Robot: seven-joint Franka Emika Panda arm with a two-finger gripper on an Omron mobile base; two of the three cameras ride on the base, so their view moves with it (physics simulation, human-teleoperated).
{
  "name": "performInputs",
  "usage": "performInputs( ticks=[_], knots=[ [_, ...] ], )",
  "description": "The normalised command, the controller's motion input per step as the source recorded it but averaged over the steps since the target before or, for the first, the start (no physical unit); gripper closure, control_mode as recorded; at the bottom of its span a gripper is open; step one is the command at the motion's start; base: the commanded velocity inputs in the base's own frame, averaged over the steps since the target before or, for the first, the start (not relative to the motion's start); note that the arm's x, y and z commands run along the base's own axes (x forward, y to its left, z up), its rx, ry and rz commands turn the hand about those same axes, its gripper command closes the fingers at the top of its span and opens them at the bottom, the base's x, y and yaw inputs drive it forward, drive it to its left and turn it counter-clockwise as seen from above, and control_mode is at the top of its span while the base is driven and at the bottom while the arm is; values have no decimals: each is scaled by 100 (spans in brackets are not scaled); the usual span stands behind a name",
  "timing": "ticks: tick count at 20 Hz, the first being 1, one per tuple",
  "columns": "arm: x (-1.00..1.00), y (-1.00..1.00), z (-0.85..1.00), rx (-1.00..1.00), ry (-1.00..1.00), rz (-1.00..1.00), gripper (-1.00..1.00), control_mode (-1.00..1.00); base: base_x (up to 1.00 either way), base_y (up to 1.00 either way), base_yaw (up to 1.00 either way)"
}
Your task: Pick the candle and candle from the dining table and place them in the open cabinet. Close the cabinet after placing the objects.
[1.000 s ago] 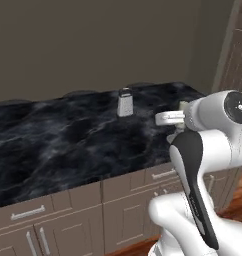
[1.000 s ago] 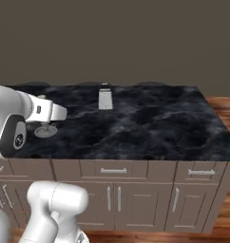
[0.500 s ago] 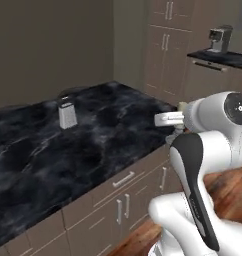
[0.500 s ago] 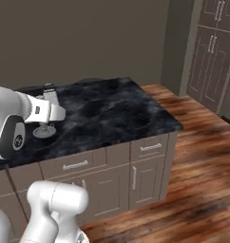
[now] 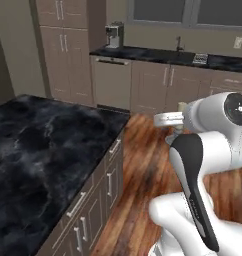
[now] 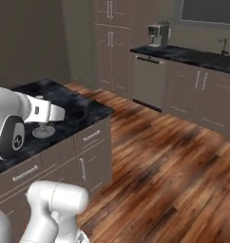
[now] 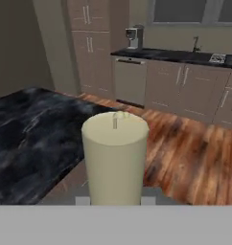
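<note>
My gripper [image 7: 115,198] is shut on a thick cream candle [image 7: 115,158], which stands upright with its wick on top. From the left base view, the gripper [image 5: 175,120] hangs past the corner of the dining table [image 5: 38,150], above the wood floor. The candle top [image 5: 182,106] pokes up behind the hand and its grey dish base [image 5: 171,138] shows below. In the right base view the gripper [image 6: 44,116] carries the dish base [image 6: 43,130] in front of the black marble dining table [image 6: 83,107]. The open cabinet is out of view.
Tall brown cupboards [image 5: 63,50] with shut doors stand at the far left. A dishwasher [image 5: 112,82] and a long black counter [image 5: 158,54] with a coffee machine [image 5: 113,35] and a sink run along the back wall. A wide wood floor [image 6: 164,166] lies between.
The base has turned, so both base views have swung round: the table has slid to the left, the grater has left the picture, and the far kitchen wall has come in. The candle stays gripped.
</note>
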Motion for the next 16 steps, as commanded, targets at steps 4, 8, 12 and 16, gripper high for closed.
performInputs(
  ticks=[4,8,12,16],
  knots=[
    [0,0,0,0,0,0,100,100,18,-4,-74],
    [0,0,0,0,0,0,100,100,24,0,-73],
    [0,0,0,0,0,0,100,100,28,0,-71],
    [0,0,0,0,0,0,100,100,29,0,-69]
  ],
)
